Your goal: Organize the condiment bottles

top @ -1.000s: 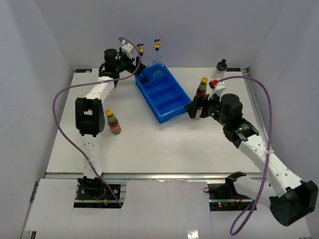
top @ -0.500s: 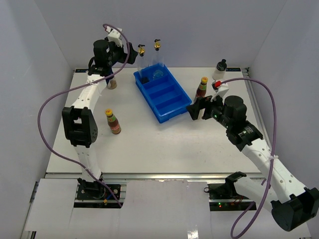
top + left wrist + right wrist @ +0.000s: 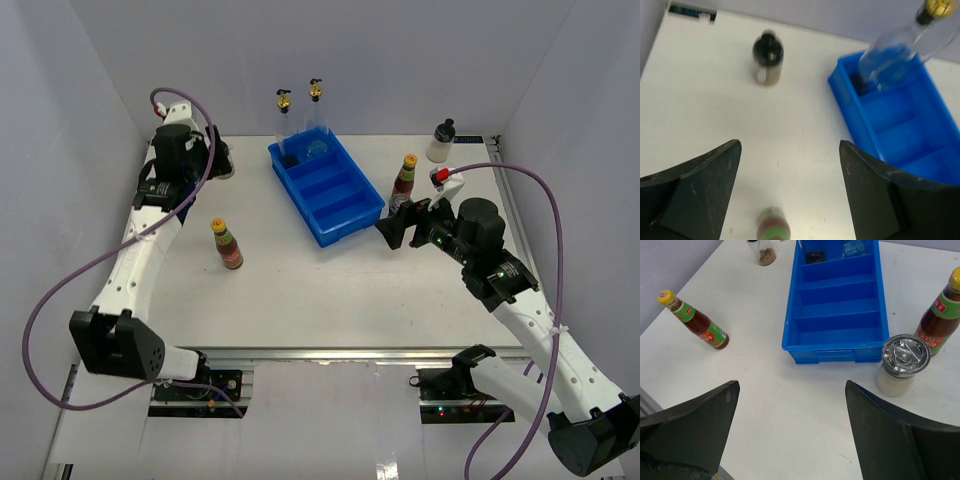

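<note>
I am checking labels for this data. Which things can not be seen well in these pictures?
- Top external: the right claw largely hides the silver-topped jar; the right wrist view shows it whole.
- Left wrist: the sauce bottle is blurred and cut by the bottom edge; label unreadable.
- Right wrist: the top edge cuts off the top of the brown-filled jar.

Two tall clear bottles stand in the far compartment of the blue tray — one red sauce bottle toward the left edge, a second sauce bottle just right of the tray
</note>
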`<state>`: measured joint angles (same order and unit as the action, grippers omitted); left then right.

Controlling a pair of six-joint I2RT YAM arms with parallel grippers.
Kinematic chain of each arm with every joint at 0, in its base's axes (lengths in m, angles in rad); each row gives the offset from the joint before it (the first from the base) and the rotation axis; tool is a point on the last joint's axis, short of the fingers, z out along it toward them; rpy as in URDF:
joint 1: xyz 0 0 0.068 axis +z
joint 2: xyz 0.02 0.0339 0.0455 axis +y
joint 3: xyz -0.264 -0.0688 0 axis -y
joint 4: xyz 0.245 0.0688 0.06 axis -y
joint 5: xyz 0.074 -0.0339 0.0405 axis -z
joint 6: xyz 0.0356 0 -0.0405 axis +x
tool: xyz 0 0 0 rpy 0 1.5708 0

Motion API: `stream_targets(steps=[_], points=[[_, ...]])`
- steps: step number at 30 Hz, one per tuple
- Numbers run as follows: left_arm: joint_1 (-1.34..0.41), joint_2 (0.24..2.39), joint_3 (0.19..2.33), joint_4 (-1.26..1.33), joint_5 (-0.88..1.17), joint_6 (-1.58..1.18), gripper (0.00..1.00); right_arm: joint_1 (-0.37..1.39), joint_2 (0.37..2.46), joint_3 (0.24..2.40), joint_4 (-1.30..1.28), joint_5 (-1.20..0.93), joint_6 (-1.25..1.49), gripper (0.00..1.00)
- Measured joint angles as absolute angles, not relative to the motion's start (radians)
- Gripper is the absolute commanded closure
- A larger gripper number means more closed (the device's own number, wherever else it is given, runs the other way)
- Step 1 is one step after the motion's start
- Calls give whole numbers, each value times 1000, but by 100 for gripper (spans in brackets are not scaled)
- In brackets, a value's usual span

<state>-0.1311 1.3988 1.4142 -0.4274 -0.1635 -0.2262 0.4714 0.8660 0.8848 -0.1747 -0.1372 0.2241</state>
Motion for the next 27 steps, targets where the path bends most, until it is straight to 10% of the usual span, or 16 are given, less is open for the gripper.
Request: stream_targets(steps=[27], points=[[-165,1135,1065,-691,-89,-264,38,471,848,852,-209,-151,232,7]])
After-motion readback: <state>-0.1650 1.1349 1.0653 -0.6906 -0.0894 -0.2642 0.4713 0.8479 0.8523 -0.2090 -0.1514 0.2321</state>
